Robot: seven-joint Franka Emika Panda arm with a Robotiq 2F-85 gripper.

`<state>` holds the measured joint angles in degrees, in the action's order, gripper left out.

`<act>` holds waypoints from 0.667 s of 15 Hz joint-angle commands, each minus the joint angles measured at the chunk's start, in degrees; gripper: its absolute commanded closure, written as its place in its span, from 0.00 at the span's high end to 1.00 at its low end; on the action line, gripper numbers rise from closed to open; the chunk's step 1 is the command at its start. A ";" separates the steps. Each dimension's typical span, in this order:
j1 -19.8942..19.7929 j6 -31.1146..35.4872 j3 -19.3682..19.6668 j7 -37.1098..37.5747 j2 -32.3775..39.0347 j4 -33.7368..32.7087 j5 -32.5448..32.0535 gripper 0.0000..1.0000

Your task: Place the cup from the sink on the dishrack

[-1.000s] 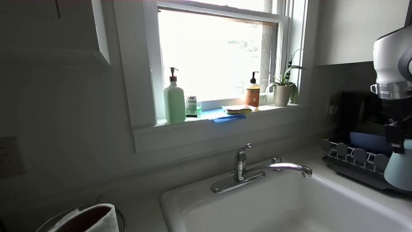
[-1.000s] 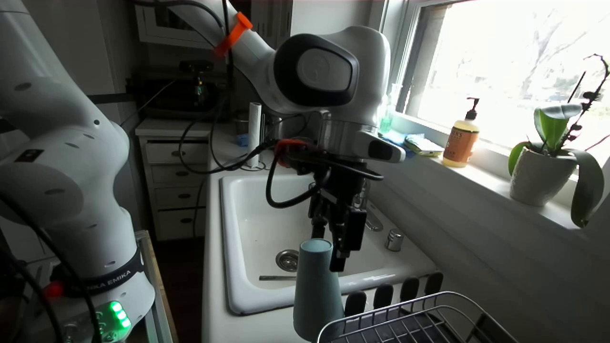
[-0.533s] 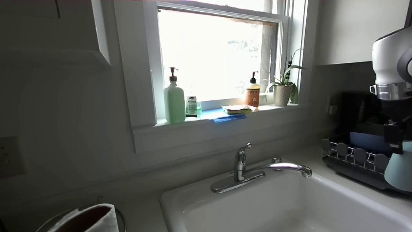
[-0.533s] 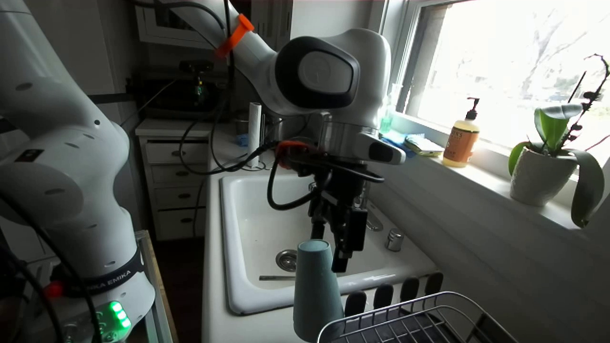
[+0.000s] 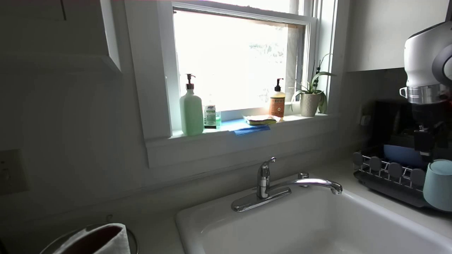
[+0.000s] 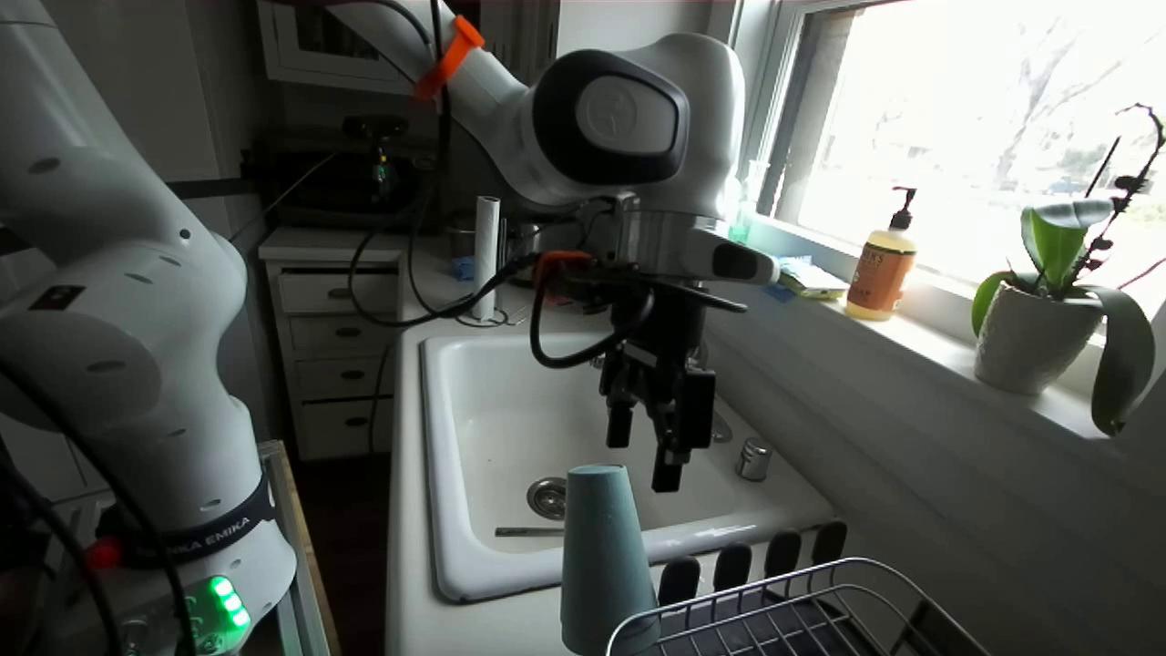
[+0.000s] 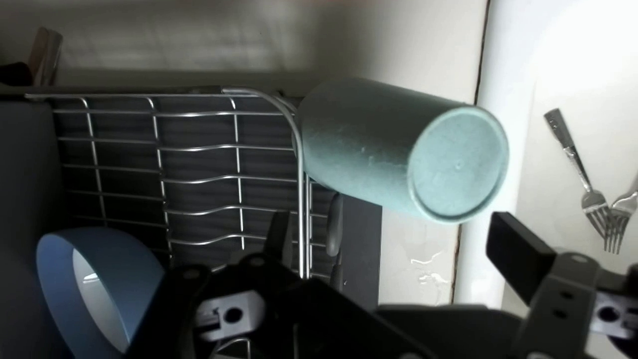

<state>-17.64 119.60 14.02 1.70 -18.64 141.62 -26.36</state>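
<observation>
The cup, a pale blue-green tumbler, stands upside down at the sink-side end of the dishrack in both exterior views (image 5: 439, 188) (image 6: 603, 565). The wrist view shows its closed base up (image 7: 458, 164). Its rim is hidden, so I cannot tell whether it sits over a prong. The dishrack (image 5: 388, 185) has silver wires and a row of grey-tipped prongs; its wires show in the wrist view (image 7: 202, 179). My gripper (image 6: 642, 463) is open and empty above the cup, apart from it; its fingers stand wide in the wrist view (image 7: 391, 224). The white sink (image 6: 440, 456) is behind the cup.
A blue bowl-like dish (image 7: 122, 279) sits in the rack. Forks (image 7: 573, 149) lie in the sink. The chrome faucet (image 5: 263, 180) stands at the sink's back. The windowsill holds a green pump bottle (image 5: 191, 114), an orange soap bottle (image 5: 277, 104) and a potted plant (image 5: 309, 104).
My gripper has risen and moved off the cup's top, towards the sink and window. The cup has stayed in place, only slightly more upright.
</observation>
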 commanded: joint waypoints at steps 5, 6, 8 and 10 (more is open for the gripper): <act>1.35 -2.86 -1.82 0.98 -4.61 -0.67 3.82 1.00; 1.41 -3.95 -2.50 2.23 -6.21 -0.72 4.33 1.00; 1.44 -6.30 -4.07 4.63 -9.57 -0.98 4.99 1.00; 1.31 -9.29 -5.99 7.91 -12.62 -1.57 4.95 1.00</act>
<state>-16.40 114.81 10.35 5.58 -25.51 140.18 -22.57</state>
